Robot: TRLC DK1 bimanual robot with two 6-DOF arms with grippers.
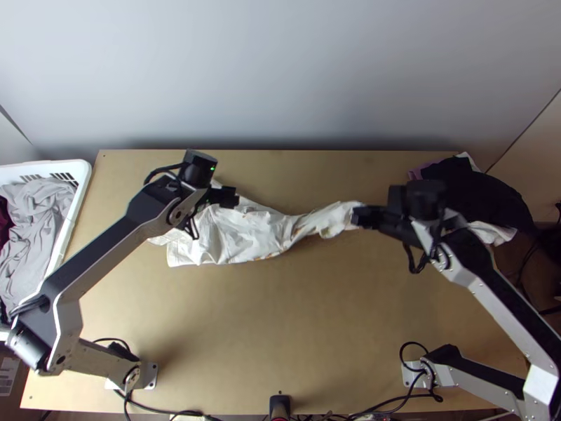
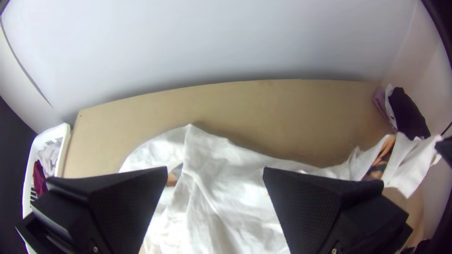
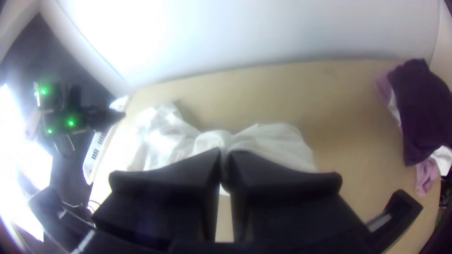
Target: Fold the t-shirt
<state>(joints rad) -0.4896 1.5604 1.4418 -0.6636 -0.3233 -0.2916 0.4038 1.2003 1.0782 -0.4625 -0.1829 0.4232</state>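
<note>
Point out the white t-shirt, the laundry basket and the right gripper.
White t-shirt (image 1: 242, 235): top view, on the crumpled cloth lying on the table.
Laundry basket (image 1: 49, 166): top view, on its white far rim.
Right gripper (image 3: 224, 154): right wrist view, midway between its fingertips, where they pinch the shirt.

White t-shirt (image 1: 238, 235), partly orange and black; white basket (image 1: 80, 182); grey cloth (image 1: 35, 235)

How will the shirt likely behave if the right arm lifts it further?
The shirt will probably hang floppy, since it already lies in soft creases. It looks thin, so likely light for its size. Pinched at one end in the right gripper, it would likely drag and bunch rather than rise flat, as the rest lies spread in wrinkles on the table.
</note>
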